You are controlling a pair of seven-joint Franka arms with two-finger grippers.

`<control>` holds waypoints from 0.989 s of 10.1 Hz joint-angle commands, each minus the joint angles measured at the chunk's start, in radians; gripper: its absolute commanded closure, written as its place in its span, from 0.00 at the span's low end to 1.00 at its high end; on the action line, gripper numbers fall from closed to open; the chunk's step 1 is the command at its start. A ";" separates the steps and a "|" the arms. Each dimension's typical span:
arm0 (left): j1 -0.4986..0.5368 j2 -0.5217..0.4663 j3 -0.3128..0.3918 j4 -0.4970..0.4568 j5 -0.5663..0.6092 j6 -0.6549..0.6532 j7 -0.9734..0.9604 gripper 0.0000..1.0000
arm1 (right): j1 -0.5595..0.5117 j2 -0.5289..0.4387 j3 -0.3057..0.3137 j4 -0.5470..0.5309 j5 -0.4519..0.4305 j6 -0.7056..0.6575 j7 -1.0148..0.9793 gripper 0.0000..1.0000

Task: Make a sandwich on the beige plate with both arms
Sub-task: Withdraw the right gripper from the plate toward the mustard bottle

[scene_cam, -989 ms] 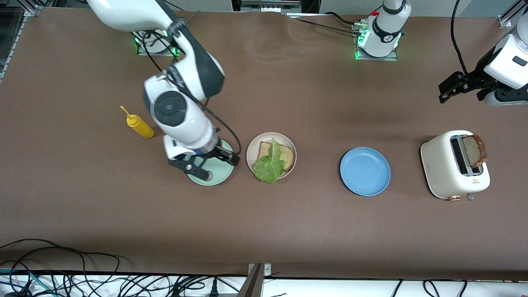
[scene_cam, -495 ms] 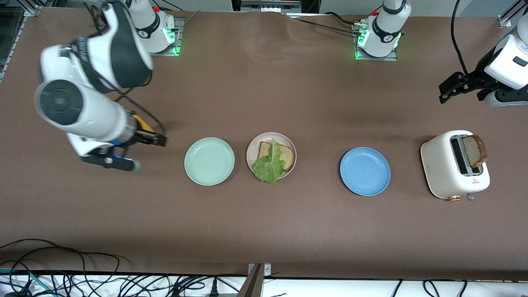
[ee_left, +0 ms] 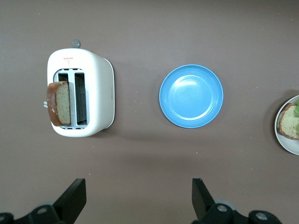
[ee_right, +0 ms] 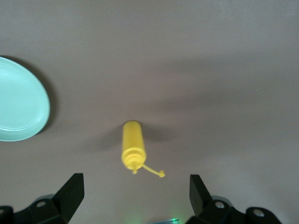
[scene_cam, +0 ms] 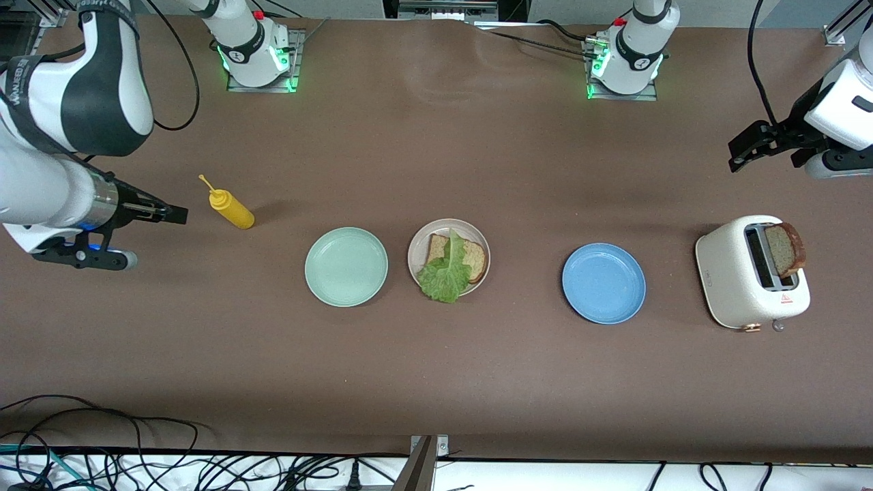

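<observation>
Nearest the front camera runs a row of dishes: the mint green plate (scene_cam: pixel 346 266) toward the right arm's end, the beige plate (scene_cam: pixel 482 245) beside it, then the blue plate (scene_cam: pixel 603 283), both coloured plates bare. On the beige plate lie 1 bread slice (scene_cam: pixel 472 259) and a lettuce leaf (scene_cam: pixel 447 274) draped over it, so the sandwich looks half built, lacking its top. That top is probably the second slice (scene_cam: pixel 784 249) standing in the white toaster (scene_cam: pixel 750 279) at the left arm's end. A little farther back stands the yellow squeeze bottle (scene_cam: pixel 232 208). The right gripper (scene_cam: pixel 129 235) hangs with its 2 fingers spread and empty, over bare table at its own end, still drawing back. The left gripper (scene_cam: pixel 760 146) hovers over the table just past the toaster, fingers wide apart, holding nothing. The next move likely calls for it to descend, pinch the toast by its faces, lift it straight out and carry it to the beige plate.
</observation>
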 commanded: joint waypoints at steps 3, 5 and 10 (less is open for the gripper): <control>0.030 0.011 -0.004 0.025 -0.039 -0.021 -0.009 0.00 | 0.001 -0.089 -0.062 -0.193 0.020 0.133 -0.146 0.00; 0.030 0.011 -0.005 0.019 -0.055 -0.039 -0.009 0.00 | -0.055 -0.215 -0.060 -0.427 0.062 0.340 -0.314 0.00; 0.030 0.011 -0.005 0.017 -0.056 -0.069 -0.008 0.00 | -0.172 -0.339 -0.088 -0.764 0.461 0.584 -1.012 0.00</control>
